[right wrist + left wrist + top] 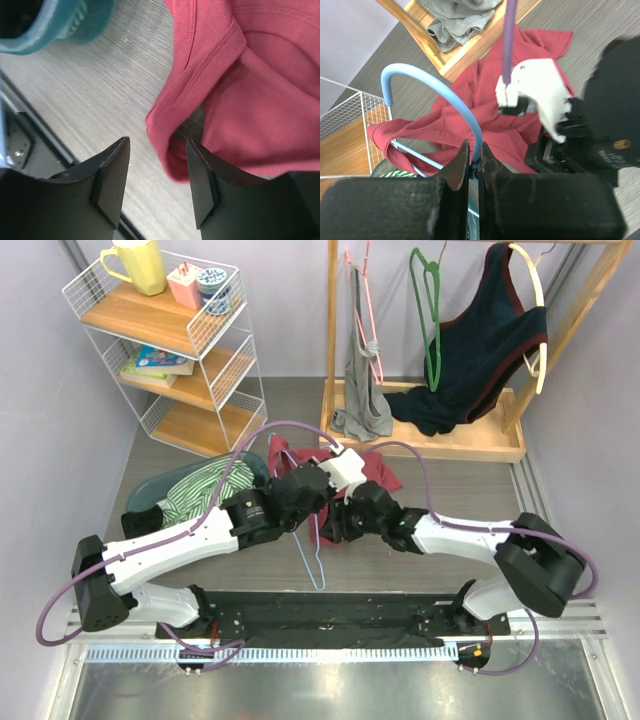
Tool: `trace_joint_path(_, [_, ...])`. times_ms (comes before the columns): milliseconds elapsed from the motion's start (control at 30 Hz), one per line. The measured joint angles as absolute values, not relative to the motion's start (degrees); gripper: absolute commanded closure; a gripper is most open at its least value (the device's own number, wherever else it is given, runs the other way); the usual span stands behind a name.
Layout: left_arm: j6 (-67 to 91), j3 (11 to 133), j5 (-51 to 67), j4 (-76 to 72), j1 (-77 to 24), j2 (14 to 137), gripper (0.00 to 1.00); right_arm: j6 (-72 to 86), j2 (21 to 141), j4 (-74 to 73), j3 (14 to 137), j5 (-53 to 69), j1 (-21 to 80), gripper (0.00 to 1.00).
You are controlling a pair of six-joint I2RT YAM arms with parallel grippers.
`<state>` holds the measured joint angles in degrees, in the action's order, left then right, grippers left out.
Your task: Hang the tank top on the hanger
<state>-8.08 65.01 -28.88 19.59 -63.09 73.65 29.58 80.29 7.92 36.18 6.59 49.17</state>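
Right, closest in, the left gripper point(474, 160) is clamping tight on the neck of the hanger point(447, 92), holding its light-blue hook pointing up toward the wooden rack point(470, 445). Alongside it, the right gripper point(157, 145) is standing with its jaws apart, straddling a folded hem of the tank top point(260, 100) without pinching it. So nothing is being gripped on that side. A little closer to the rack, the maroon tank top is lying heaped on the table just in front of the rack's base, with one strap looped over a hanger arm. By the look of it the task is sitting at an early stage: hanger in hand, one strap already over a hanger arm, the other shoulder waiting to be threaded.
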Motion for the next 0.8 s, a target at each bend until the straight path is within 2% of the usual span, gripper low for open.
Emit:
trace_joint_path(167, [-8.10,65.01,-28.88,19.59,-63.11,73.45,1.00,28.97,85.08,9.61,36.60,5.67,50.17,0.48])
trace_joint_path(267, [-8.10,65.01,-28.91,19.59,-63.11,73.43,1.00,29.06,86.00,10.57,36.58,5.65,50.57,0.55])
trace_joint_path(333, [-8.10,65.01,-28.88,19.59,-63.11,73.43,1.00,29.10,86.19,11.88,36.58,5.72,50.78,0.65])
trace_joint_path(367, [-8.10,65.01,-28.91,19.59,-63.11,73.43,1.00,29.32,86.41,12.71,36.58,5.89,50.89,0.79])
trace_joint_path(433, [-8.08,65.01,-28.93,19.59,-63.11,73.43,1.00,29.47,87.13,13.89,36.58,6.35,50.96,0.96])
trace_joint_path(467, [-8.08,65.01,-28.95,19.59,-63.11,73.43,1.00,29.98,87.90,14.63,36.58,6.72,50.94,0.99])
trace_joint_path(667, [-8.19,64.75,-31.35,19.00,-63.11,73.43,1.00,30.33,88.23,13.52,36.60,7.18,50.94,0.99])
trace_joint_path(800, [-8.60,64.14,-34.35,18.44,-63.11,73.49,1.00,30.30,81.32,9.15,36.27,6.22,50.94,0.99])
